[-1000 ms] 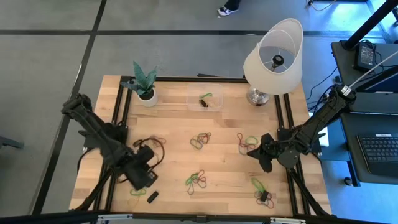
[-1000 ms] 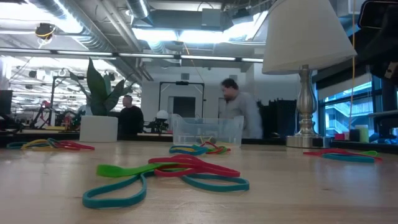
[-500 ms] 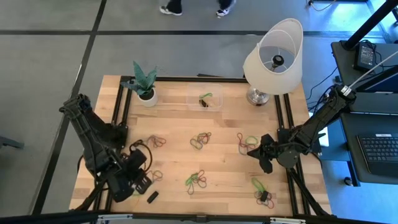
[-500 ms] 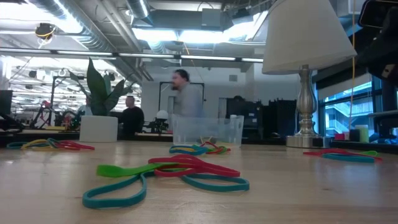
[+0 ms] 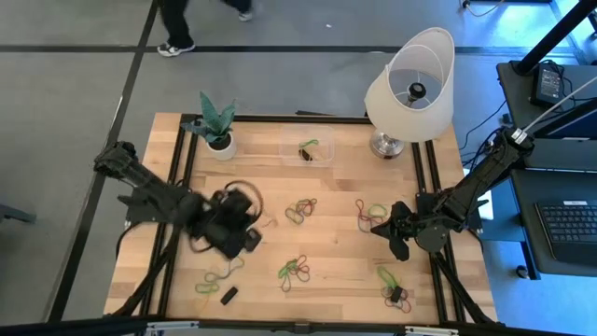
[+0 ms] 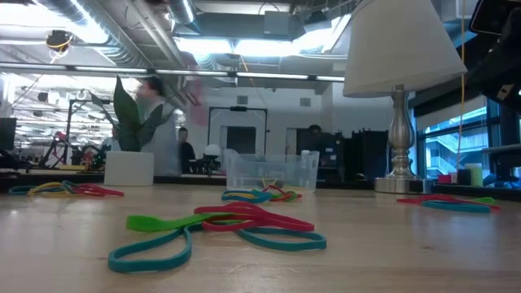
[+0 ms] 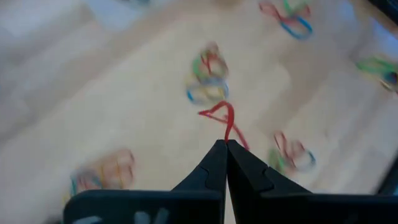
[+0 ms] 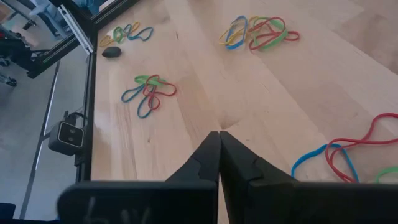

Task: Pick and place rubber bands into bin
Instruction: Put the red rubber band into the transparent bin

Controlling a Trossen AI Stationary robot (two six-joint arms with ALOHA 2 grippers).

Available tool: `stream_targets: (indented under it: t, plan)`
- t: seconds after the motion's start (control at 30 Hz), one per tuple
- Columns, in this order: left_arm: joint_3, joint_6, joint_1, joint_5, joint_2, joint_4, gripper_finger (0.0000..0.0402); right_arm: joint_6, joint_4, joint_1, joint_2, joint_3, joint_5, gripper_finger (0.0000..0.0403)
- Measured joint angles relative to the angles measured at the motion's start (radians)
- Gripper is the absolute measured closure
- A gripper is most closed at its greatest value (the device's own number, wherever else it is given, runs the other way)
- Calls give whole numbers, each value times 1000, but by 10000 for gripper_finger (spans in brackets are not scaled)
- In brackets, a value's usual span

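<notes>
Red rubber band (image 7: pixel 225 118) in left tool (image 7: pixel 224 144) (pinched)

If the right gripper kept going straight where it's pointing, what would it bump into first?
Probably bare table first. The right gripper, fingers shut, points between the green, red and blue band cluster and the farther cluster; depth is hard to judge.

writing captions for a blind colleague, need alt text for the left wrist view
The left gripper, fingers shut, pinches a red rubber band that dangles above the wooden table. Blurred clusters of coloured rubber bands lie scattered on the wood below.
</notes>
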Motion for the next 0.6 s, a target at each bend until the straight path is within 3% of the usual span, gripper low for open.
stream_targets:
  t: [0.23, 0.43, 0.6]
  plan:
    - [1, 357, 285, 40, 0, 138, 399, -21, 0, 0, 0, 0, 0, 396]
    - [1, 687, 532, 165, 0, 335, 399, -16, 0, 0, 0, 0, 0, 396]
    - [2, 926, 728, 348, 45, 508, 399, -9, 0, 0, 0, -1, 28, 396]
